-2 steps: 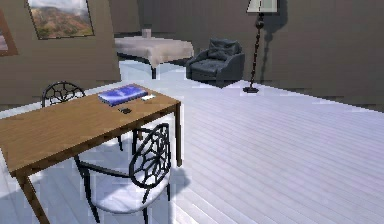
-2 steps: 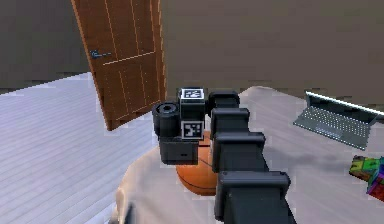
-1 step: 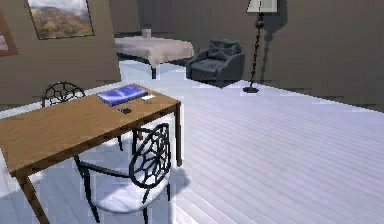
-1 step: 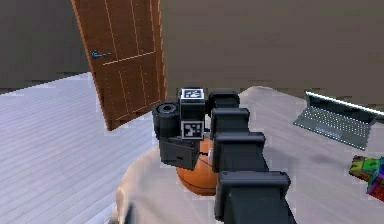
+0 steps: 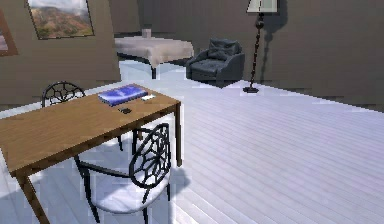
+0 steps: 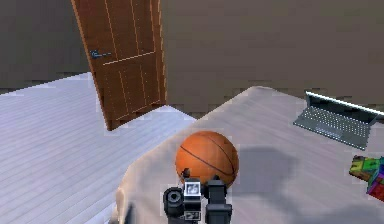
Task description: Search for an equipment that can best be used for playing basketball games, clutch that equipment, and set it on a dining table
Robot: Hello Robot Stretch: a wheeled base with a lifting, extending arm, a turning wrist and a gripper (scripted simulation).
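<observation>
In the arm side view the hand (image 6: pixel 180 203) shows low at the near edge of a pale surface (image 6: pixel 290 170). The basketball (image 6: pixel 207 158) rests on that surface just behind it, so I cannot tell whether the hand grasps anything. Farther out lies a laptop (image 6: pixel 335 118), then a wooden door (image 6: pixel 122 55). In the forward view a wooden desk (image 5: pixel 60 128) stands near.

Bare floor (image 5: pixel 285 150) right of dining table (image 5: pixel 55 128), chair (image 5: pixel 138 168) against its near side
</observation>
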